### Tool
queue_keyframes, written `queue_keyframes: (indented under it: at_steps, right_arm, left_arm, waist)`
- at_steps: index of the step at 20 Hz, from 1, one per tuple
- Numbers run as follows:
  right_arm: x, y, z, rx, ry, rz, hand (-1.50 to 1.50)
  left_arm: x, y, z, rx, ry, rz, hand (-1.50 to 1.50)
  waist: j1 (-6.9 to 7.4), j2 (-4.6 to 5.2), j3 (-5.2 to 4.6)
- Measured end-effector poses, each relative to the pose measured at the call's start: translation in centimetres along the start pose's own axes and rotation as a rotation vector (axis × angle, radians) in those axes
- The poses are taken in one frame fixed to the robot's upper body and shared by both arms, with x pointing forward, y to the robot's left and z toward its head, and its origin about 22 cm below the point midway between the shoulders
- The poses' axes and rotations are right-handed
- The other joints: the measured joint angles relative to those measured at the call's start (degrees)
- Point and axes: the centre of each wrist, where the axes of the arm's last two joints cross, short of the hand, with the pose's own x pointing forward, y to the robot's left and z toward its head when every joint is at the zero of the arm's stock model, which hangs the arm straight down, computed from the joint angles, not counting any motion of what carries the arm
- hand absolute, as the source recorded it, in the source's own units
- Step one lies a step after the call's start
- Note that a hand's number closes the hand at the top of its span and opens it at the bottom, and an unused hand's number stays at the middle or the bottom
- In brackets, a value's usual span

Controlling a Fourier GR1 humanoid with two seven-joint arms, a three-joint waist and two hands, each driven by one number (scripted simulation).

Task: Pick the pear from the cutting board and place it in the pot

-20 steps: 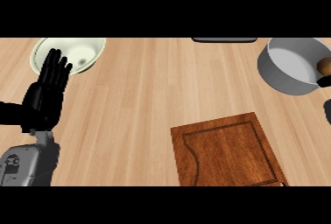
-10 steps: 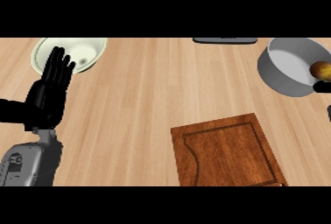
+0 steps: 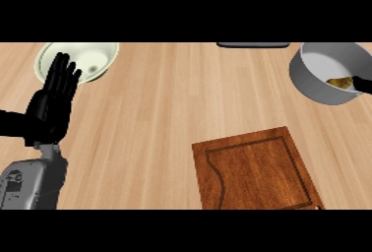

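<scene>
Yellowish pear (image 3: 340, 82) is seen inside the grey pot (image 3: 314, 74) at the upper right of the wooden worktop (image 3: 174, 108), with the black right hand (image 3: 363, 84) touching it at the view's edge; whether those fingers are closed on it cannot be told. The brown cutting board (image 3: 254, 172) lies bare at the lower middle. The left hand (image 3: 52, 101) is held flat and open at the left, fingertips over a pale bowl (image 3: 98, 56).

pear (image 3: 340, 82) – inside pot (image 3: 314, 81) | right hand (image 3: 363, 84) – touching it | cutting board (image 3: 256, 172) bare | left hand (image 3: 52, 101) resting
</scene>
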Motion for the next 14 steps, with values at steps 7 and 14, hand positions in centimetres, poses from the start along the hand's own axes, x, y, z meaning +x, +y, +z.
queue_keyframes:
  at_steps: [7,14]
  right_arm:
    - [-0.5,-1.8,-0.6,-0.105,0.059,-0.238,-1.50]
    - [-4.7,-5.7,-0.5,-0.216,0.038,-0.356,-1.50]
  left_arm:
    - [-0.9,0.4,0.0,0.013,0.004,-0.004,0.00]
    - [-0.8,0.3,0.2,0.020,0.001,-0.009,0.00]
  waist:
    - [-0.81,-0.22,0.04]
    - [-1.13,-0.36,0.02]
